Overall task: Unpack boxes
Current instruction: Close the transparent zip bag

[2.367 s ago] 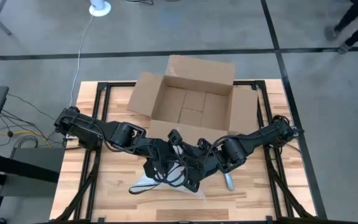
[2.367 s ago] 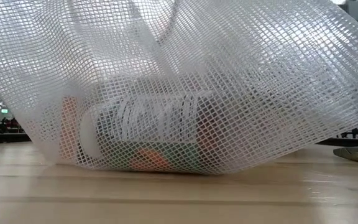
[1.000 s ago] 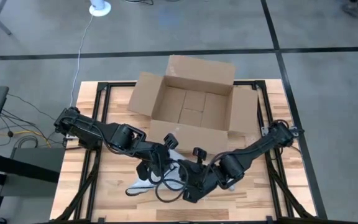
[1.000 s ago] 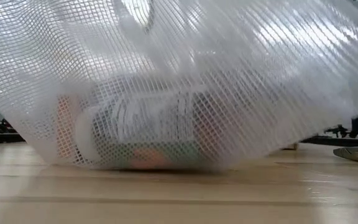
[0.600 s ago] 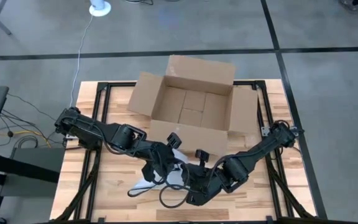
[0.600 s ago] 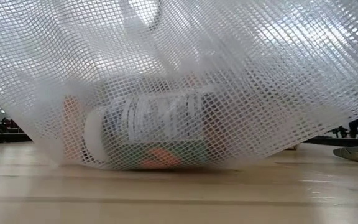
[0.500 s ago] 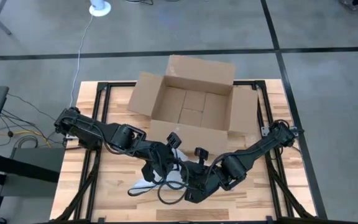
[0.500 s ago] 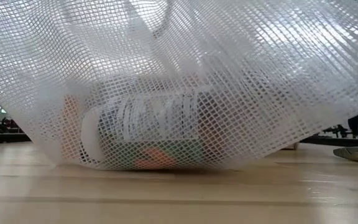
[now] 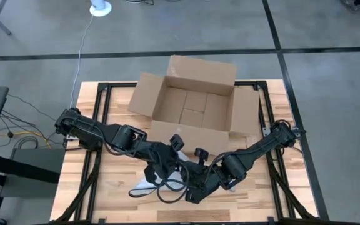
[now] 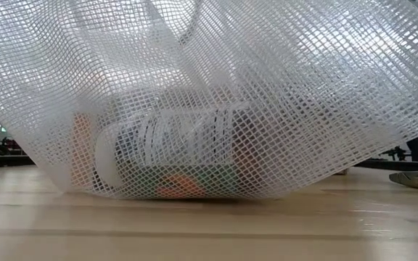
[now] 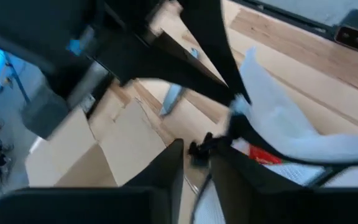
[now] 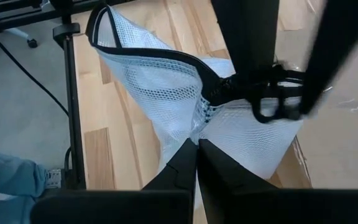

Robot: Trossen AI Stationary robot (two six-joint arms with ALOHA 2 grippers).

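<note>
The brown cardboard box (image 9: 192, 103) stands open at the table's far middle, flaps spread, resting on its bottom. In front of it a white mesh bag (image 10: 209, 87) lies on the wood with a bottle (image 10: 165, 148) on its side inside. Both arms meet over the bag. My right gripper (image 12: 197, 144) is shut on the bag's mesh. My left gripper (image 11: 197, 168) is open a little, its fingers on either side of the bag's black zipper pull (image 12: 272, 102). My right gripper pinches the bag's white mesh (image 12: 199, 134) between its two shut fingers, just below the black-trimmed opening, coming from the table's right side. The mesh rises to the fingers, and the bag's bottom with the bottle rests on the table. My left gripper: whether its fingers touch the zipper pull (image 11: 201, 147) I cannot tell.
A grey tool (image 10: 414, 177) lies on the wood to the right of the bag. The box's near flap (image 9: 189, 132) hangs toward the arms. Black frame rails (image 9: 92, 156) run along the table's left and right sides.
My right gripper has shifted slightly toward the table's near edge with the mesh. The bag's raised mesh has swayed, while the bottle inside has stayed on the table.
</note>
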